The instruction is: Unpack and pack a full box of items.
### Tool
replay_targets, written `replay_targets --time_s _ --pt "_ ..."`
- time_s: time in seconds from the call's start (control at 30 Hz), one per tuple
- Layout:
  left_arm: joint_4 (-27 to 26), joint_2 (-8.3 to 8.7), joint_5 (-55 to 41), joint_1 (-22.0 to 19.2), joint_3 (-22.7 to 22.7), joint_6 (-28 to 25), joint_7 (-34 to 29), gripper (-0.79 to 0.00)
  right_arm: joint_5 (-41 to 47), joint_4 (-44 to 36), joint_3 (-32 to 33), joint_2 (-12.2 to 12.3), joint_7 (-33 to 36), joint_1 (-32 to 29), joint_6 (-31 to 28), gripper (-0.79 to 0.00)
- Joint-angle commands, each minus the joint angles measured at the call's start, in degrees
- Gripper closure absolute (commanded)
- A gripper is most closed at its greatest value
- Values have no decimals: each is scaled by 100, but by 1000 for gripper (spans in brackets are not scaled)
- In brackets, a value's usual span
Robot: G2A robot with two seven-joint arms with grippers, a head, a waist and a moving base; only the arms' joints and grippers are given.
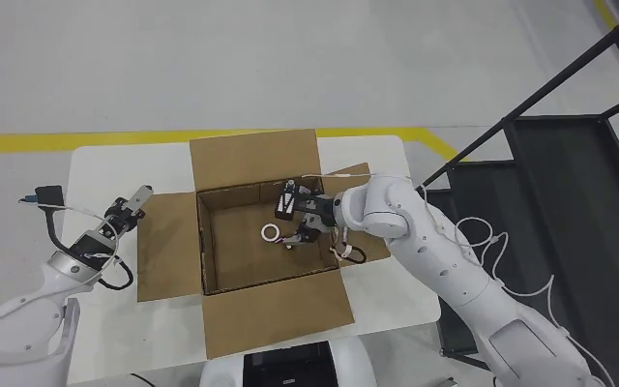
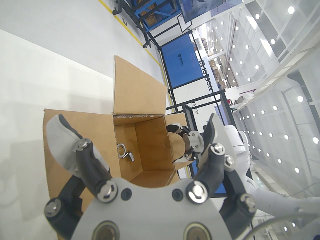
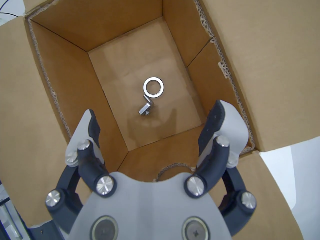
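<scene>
Setting: white desk (image 1: 106, 164) on a grey floor (image 1: 290, 58) marked with a yellow line.
Box: cardboard box (image 3: 62, 58), open, with all four flaps folded outward, standing at mid-desk.
Contents: metal ring (image 3: 153, 87) lying flat on the box bottom, with a small metal block (image 3: 145, 108) at its rim, either touching it or just beside it.
Right fingers (image 3: 225, 123): spread wide and holding nothing, poised low inside the box, over the ring and block.
Left fingers (image 2: 62, 136): spread wide and holding nothing, outside the box, above the side flap nearest that arm.
Stage (judged): unpacking appears nearly done, with two small pieces left to lift out.
Risk 1: the ring is thin and flat, so the fingers may skate over it or scrape the cardboard without gripping.
Risk 2: the block sits so close that a grasp could catch both pieces, and one might drop.
Risk 3: the walls are deep, so a move off centre could snag a flap or wall and shove the box.
</scene>
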Motion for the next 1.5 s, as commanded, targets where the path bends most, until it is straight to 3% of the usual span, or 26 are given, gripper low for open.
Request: replay_targets --time_s 0.0,1.17,1.47 --pt "0 0 0 0 0 0 0 -785 -1 -8 12 3 -2 -6 -6 -785" --pt "0 0 0 0 0 0 0 -785 9 -3 5 0 -39 -21 10 -785" --pt "0 0 0 0 0 0 0 -785 167 876 -1037 -329 -50 611 182 -785"
